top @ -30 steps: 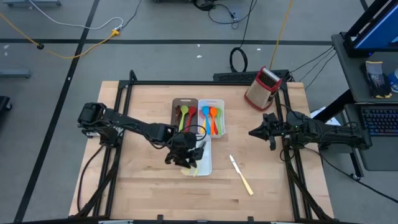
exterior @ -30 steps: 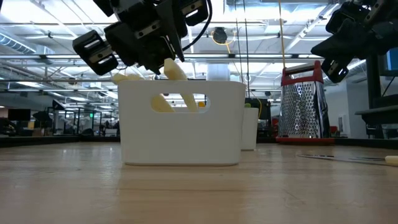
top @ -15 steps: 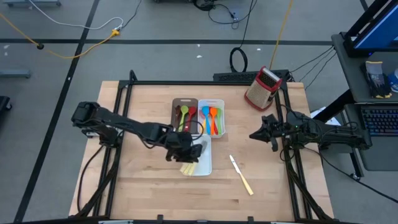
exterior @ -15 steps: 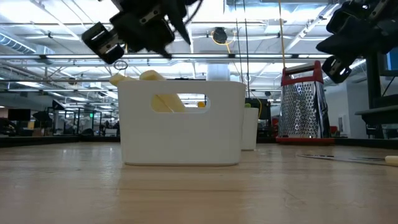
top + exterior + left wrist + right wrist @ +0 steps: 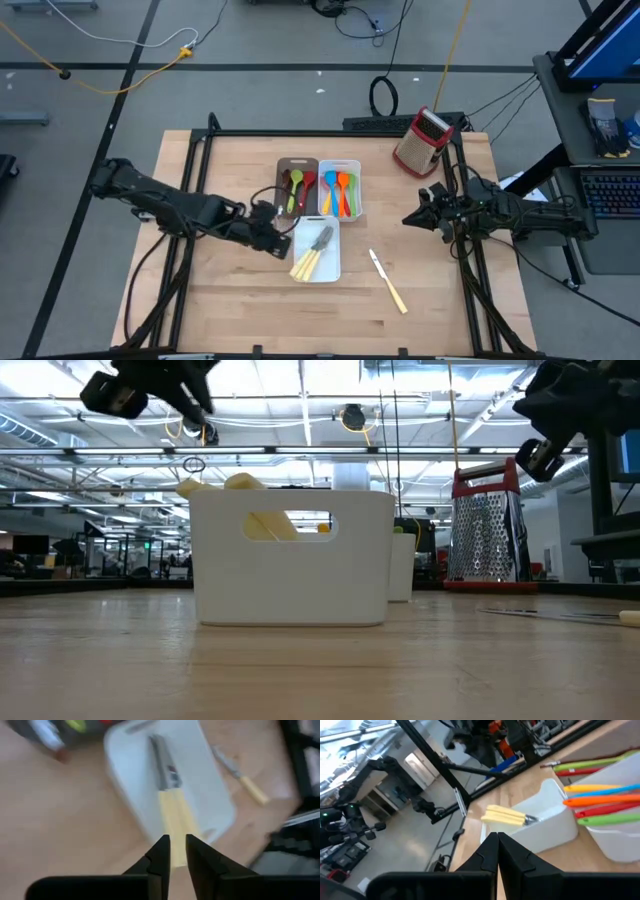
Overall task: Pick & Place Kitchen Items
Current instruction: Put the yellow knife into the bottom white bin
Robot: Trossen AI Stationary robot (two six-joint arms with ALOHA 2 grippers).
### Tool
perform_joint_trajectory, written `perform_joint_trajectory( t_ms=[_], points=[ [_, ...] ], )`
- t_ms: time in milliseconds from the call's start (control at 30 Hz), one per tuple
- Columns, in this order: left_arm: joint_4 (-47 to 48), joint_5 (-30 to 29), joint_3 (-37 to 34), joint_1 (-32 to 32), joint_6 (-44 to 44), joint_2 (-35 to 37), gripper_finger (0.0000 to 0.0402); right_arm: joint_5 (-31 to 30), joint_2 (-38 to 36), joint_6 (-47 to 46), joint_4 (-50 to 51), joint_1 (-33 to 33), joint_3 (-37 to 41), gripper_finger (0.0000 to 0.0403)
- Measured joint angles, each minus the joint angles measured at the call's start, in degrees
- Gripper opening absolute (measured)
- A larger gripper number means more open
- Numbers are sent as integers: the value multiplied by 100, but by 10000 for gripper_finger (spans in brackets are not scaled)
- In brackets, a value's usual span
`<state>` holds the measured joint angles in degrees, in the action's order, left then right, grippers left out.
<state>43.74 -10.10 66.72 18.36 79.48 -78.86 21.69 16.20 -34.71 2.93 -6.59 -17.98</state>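
Nearest me, one cream-handled knife [image 5: 387, 282] lies loose on the bare surface [image 5: 220, 300], to the right of the front white tray [image 5: 333, 272] and apart from it; I take that as the next thing to collect. In that tray lie three more cream-handled knives [image 5: 312, 258], side by side, handles towards me and blades pointing away, which fits a sort that gives each kind of utensil its own bin. My left claw [image 5: 176, 846] hovers just to the left of the front white tray and above its rim. Its fingers [image 5: 162, 855] stand only a narrow gap apart with nothing between them, so I judge a drop-off finished, not a grasp begun. Well to the right of the tray, my right claw [image 5: 496, 839] waits over the surface's right edge, pressed fully shut and empty, pointing back towards the tray. Directly behind the front white tray sit two more bins side by side: a brown tray [image 5: 283, 163] with red and green spoons [image 5: 298, 188], and a second white tray [image 5: 356, 168] with blue and orange spoons [image 5: 343, 190]. Farthest off, behind and to the right of the front white tray, a red-and-metal grater [image 5: 420, 142] stands upright at the back corner. Nothing lies between the loose knife and the tray, though the tray's wall must be cleared when carrying it in.
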Motion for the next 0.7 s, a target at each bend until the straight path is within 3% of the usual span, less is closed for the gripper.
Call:
perform_joint_trajectory(
  t_ms=[233,500,700],
  points=[
    [49,-855,-4,251,-1303,321,13,-41,117,30,-503,0,0,0],
    [225,-982,-206,252,-1885,504,6,-46,359,43,-624,0,0,0],
    [-1061,-946,-1198,250,-2006,942,8,-59,607,169,-863,64,0,0]
  ],
)
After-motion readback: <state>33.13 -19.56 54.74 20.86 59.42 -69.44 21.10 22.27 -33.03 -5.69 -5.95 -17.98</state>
